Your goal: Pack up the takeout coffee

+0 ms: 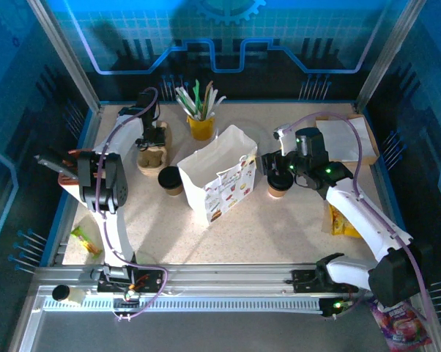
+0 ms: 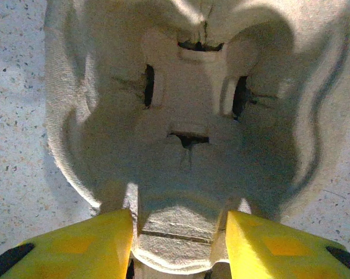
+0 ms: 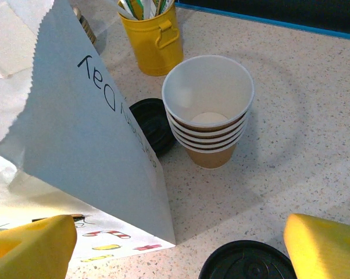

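left wrist view, left end effector (image 2: 178, 220) pinching pulp carrier (image 2: 186, 116), right wrist view, right end effector (image 3: 179, 232) wide over lidded cup (image 3: 247, 263)

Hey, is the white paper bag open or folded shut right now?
Open. From above, the white paper bag stands upright with its mouth spread wide, its zigzag rim forming an open rectangle.

Two black-lidded kraft cups: left cup (image 1: 171, 180), right cup (image 1: 278, 191). One white paper bag (image 1: 217, 176), one yellow utensil cup (image 1: 201, 127), one pulp cup carrier (image 2: 186, 116), one stack of lidless cups (image 3: 209, 116).
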`<state>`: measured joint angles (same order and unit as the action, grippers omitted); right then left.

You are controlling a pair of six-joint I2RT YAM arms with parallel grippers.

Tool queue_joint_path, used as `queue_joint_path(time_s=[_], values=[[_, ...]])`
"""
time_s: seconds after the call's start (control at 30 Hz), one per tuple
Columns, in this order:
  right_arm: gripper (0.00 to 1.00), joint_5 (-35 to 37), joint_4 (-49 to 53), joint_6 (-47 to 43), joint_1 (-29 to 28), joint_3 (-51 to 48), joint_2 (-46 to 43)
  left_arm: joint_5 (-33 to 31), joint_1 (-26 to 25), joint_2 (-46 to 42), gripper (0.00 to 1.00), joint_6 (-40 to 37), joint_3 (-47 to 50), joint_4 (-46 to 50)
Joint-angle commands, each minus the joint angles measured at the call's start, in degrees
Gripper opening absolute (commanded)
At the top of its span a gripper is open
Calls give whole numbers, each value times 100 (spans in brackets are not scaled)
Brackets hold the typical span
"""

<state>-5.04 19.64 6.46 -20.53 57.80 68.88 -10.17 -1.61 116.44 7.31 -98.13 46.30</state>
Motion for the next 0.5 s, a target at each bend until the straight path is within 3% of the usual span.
queue_joint_path(time_s=[0.0,0.47], values=[[93,-102,13,29,77,141,14,121,68,80,47,-88,-154,218],[93,-104,6,31,76,152,55,297,136,50,44,-61,-89,172]])
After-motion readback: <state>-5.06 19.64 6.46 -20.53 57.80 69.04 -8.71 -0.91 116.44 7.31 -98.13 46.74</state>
